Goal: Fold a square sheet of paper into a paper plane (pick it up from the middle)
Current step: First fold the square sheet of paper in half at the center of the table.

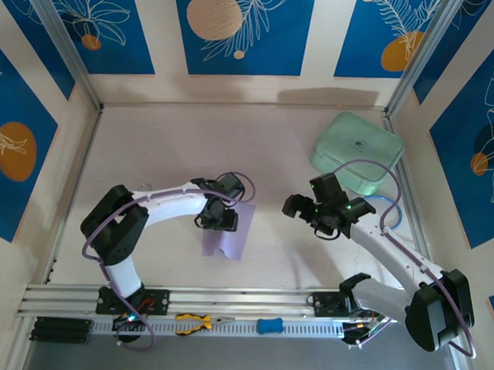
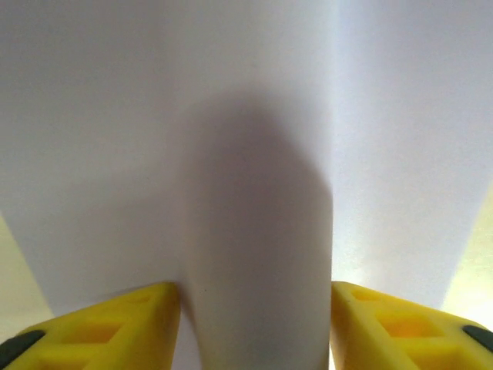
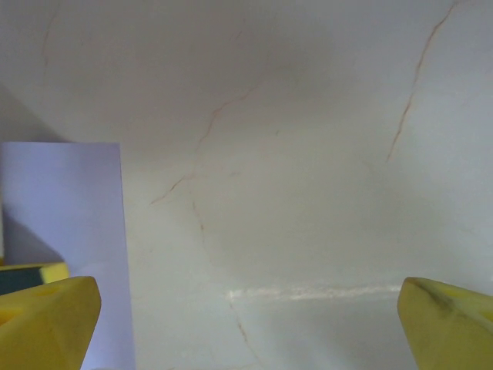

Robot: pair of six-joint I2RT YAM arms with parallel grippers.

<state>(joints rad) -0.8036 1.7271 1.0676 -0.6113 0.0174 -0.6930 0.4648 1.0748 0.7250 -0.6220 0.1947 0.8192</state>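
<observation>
Left gripper (image 2: 256, 312) jaws seemingly pinched the square sheet of paper (image 2: 254, 116) mid-ridge, right gripper (image 3: 246, 320) jaws gaped empty; lifting called for slowness.

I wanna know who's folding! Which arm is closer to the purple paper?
Left. The left end effector is right on the paper, its fingers either side of a pinched-up ridge. The right end effector is off to the paper's right, open, not touching it.

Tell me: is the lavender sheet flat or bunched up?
Bunched up: the square sheet of paper humps into a raised ridge pinched between the left claw's fingers.
</observation>
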